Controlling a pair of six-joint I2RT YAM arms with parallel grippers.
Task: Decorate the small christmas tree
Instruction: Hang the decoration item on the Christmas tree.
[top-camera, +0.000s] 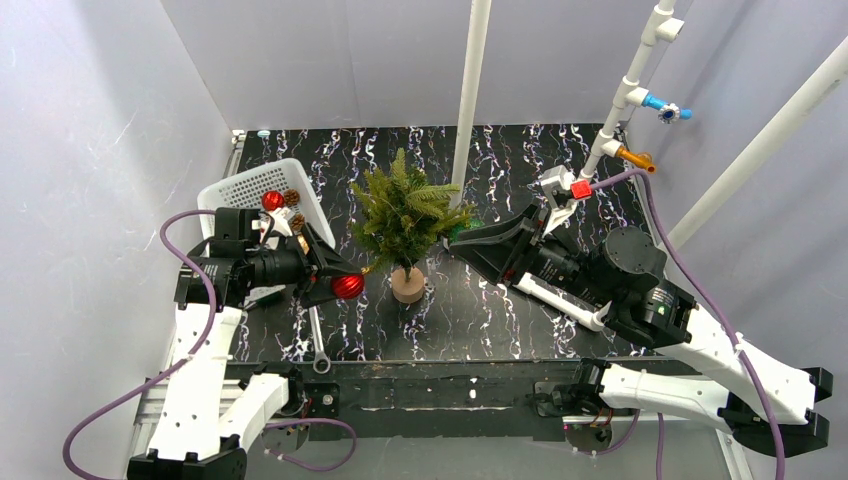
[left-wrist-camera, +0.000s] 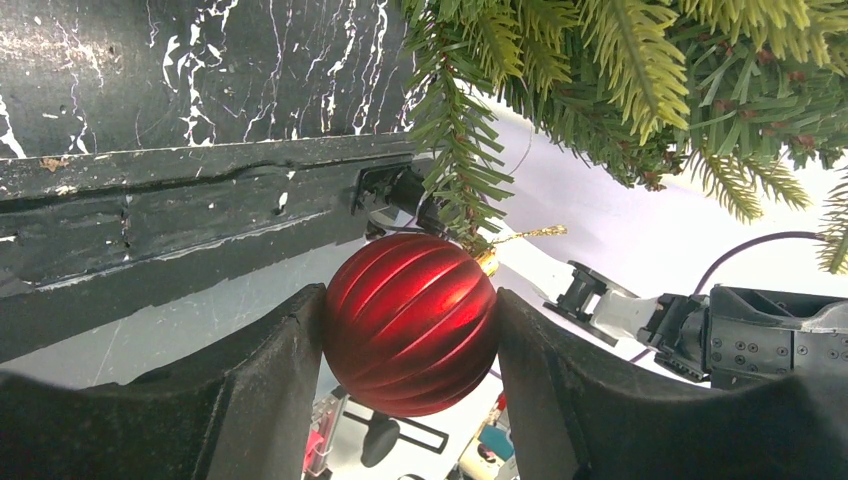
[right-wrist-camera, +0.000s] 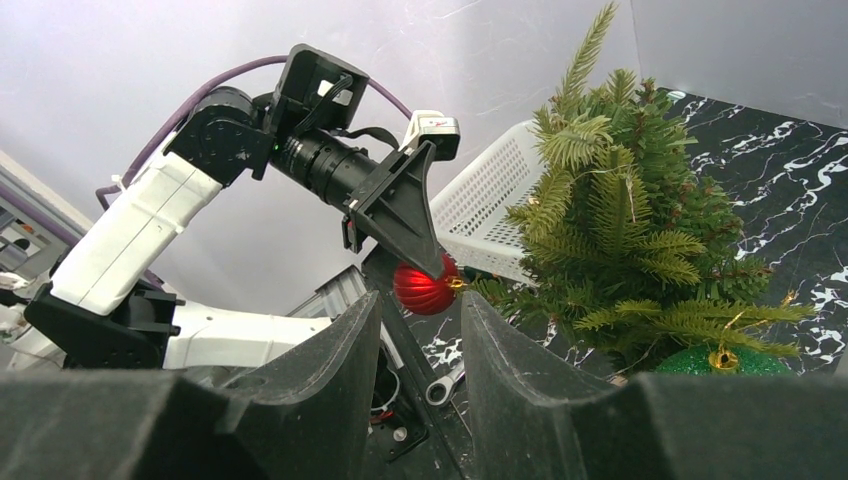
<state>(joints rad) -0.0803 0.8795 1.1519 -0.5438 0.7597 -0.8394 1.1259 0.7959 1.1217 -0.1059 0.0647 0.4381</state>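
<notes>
Small christmas tree (top-camera: 405, 215) stands upright on its round wooden base (top-camera: 408, 285), mid-surface (top-camera: 480, 310), between the two arms.

Left fingers (left-wrist-camera: 250, 400) clamped on a red bauble (left-wrist-camera: 410, 325), pinching its ribbed sides. This leaves the cap and gold loop (left-wrist-camera: 530, 233) free, pointing at the tree's lower branches. Bauble sits just beside the needles; cannot tell whether the loop is around a twig.

Right fingers (right-wrist-camera: 300, 400) apart, nothing between them, close by the tree's other side. Likely placed to steady it or part a branch.

Green bauble (right-wrist-camera: 720, 362) hangs low in the foliage.

White basket (top-camera: 245, 190) at the back left holds another red ball and pine cones, probably the stock. Wrench (top-camera: 318, 345) lies near the front edge.
</notes>
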